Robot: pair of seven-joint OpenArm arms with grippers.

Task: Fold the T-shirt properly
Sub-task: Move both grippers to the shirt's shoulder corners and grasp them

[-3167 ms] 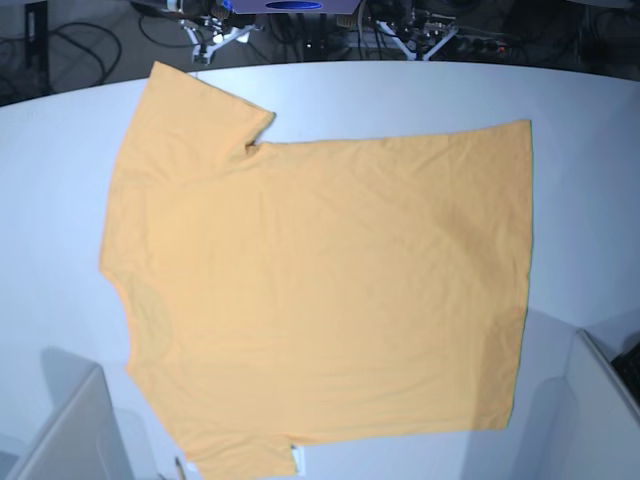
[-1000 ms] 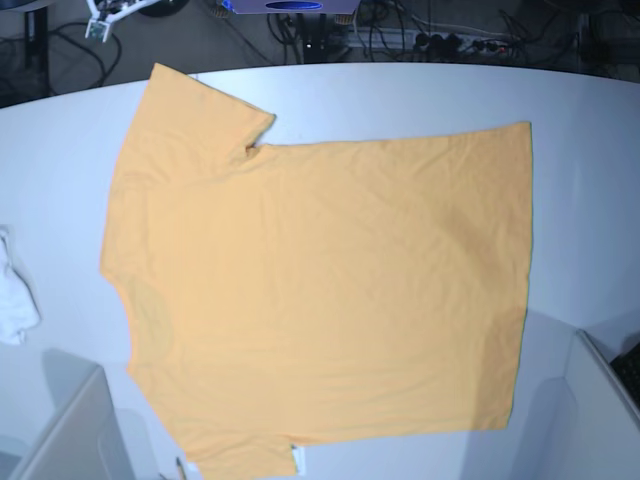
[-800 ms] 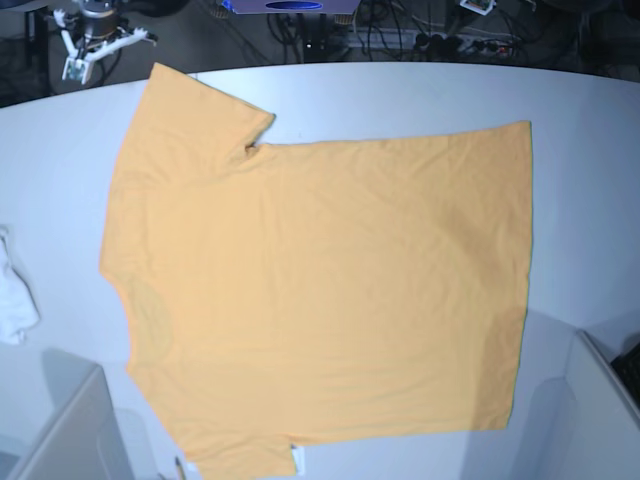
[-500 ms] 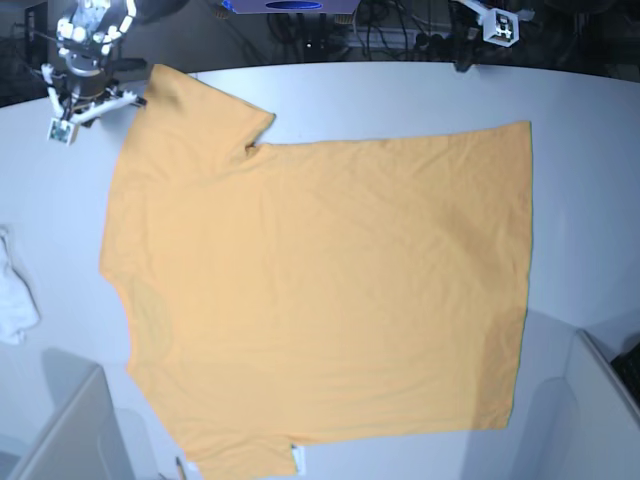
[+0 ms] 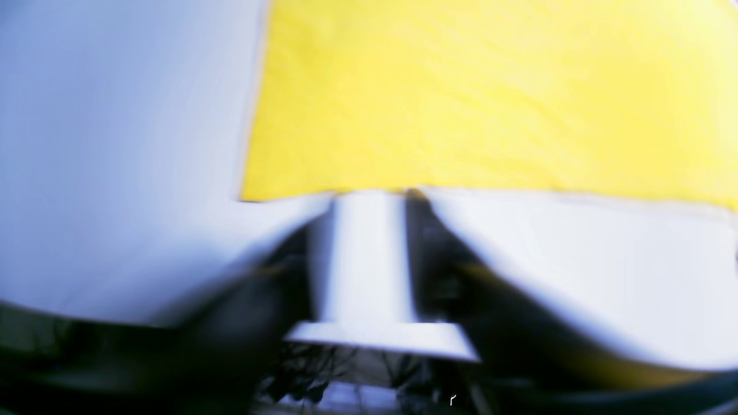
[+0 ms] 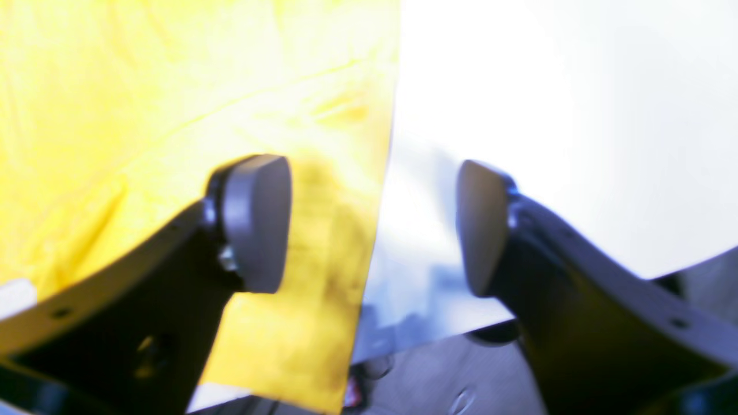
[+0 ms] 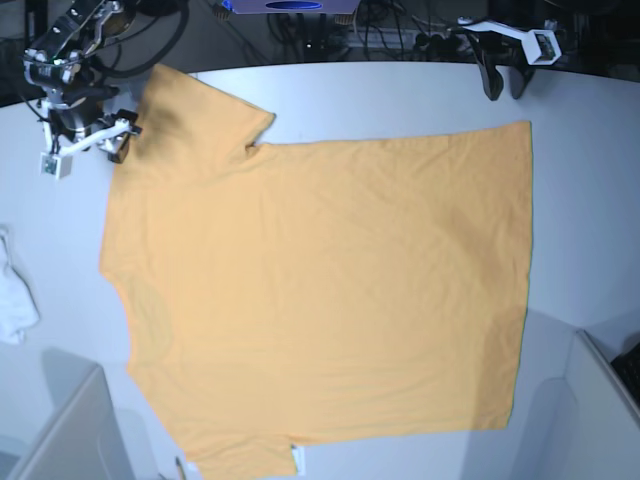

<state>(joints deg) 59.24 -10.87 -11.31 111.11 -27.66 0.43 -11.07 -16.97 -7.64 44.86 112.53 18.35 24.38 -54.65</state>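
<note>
The right gripper (image 6: 369,225) is seen with its jaws set wide apart, and nothing is held between them. In the right wrist view one pad (image 6: 256,222) stands over the yellow cloth of the T-shirt (image 6: 173,115) and the other over the bare white table (image 6: 576,115), so that the straight edge of the sleeve runs through the gap between the jaws. Whether a pad touches the cloth cannot be told.

In the base view this gripper (image 7: 88,150) is found at the far left, just beside the far sleeve of the T-shirt (image 7: 320,290).

The left gripper (image 7: 503,82) is seen at the far right of the base view, near the far corner of the hem. The left wrist view is heavily blurred; whether these jaws are apart or together cannot be told. There the T-shirt (image 5: 490,98) fills the upper part, and its corner lies to the left of the gripper.

The T-shirt is spread flat across the table (image 7: 400,95), plain side up, with the hem to the right and the sleeves to the left. A small white cloth (image 7: 14,295) lies at the left edge, apart from the T-shirt.
</note>
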